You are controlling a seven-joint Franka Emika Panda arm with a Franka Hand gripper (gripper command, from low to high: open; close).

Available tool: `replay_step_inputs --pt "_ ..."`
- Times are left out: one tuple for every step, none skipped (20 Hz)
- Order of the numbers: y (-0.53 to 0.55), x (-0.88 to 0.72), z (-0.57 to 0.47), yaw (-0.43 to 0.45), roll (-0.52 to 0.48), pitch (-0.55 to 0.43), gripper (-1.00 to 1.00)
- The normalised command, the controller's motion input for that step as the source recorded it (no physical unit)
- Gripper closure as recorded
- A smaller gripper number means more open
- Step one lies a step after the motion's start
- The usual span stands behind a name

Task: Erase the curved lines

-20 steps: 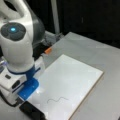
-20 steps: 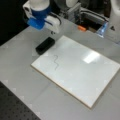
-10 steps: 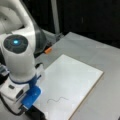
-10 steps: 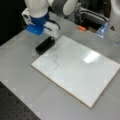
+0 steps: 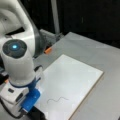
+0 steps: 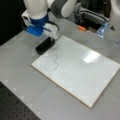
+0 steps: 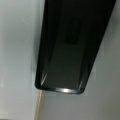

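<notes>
Curve lines unerased on white board, pincer over black eraser, grip perhaps hidden, can't tell

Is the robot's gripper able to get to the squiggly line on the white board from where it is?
Probably yes. The gripper hangs over the black eraser beside the white board, and nothing stands between it and the curve line.

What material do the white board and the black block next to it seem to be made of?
White board: probably a glossy coated panel over a wood-like core; it shows a bright glare spot and a tan edge. Black block: likely smooth hard plastic, since the wrist view shows thin highlights along its rim; it may be an eraser.
</notes>
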Motion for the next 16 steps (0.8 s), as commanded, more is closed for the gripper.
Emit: replay_step_inputs --pt "-0.07 -0.11 -0.14 -0.063 0.163 -0.113 -1.0" --pt "-0.08 -0.12 -0.14 -0.079 0.185 -0.113 -1.0" --pt "-0.08 -0.12 -0.14 -0.097 0.21 -0.11 -1.0" --pt "-0.09 -0.12 -0.14 -0.115 0.224 -0.112 -1.0" --pt "-0.1 -0.12 -0.13 -0.127 0.236 -0.104 -1.0" --pt "-0.11 -0.12 -0.13 -0.125 0.23 -0.11 -1.0" --pt "-0.11 -0.1 -0.12 -0.125 0.227 -0.103 -1.0" --pt "-0.12 -0.08 -0.1 -0.12 0.223 -0.074 -1.0" --pt "-0.13 -0.06 -0.09 -0.1 0.21 -0.066 -1.0" --pt "-0.13 -0.05 -0.08 -0.078 0.194 -0.063 -1.0" --pt "-0.12 -0.04 -0.06 -0.054 0.178 -0.062 -1.0" --pt "-0.12 -0.03 -0.06 -0.048 0.164 -0.111 -1.0" --pt "-0.12 -0.02 -0.06 -0.044 0.155 -0.136 -1.0" --pt "-0.11 -0.02 -0.07 -0.038 0.143 -0.158 -1.0" --pt "-0.11 -0.02 -0.09 -0.029 0.132 -0.163 -1.0" --pt "-0.11 -0.03 -0.1 -0.021 0.121 -0.161 -1.0"
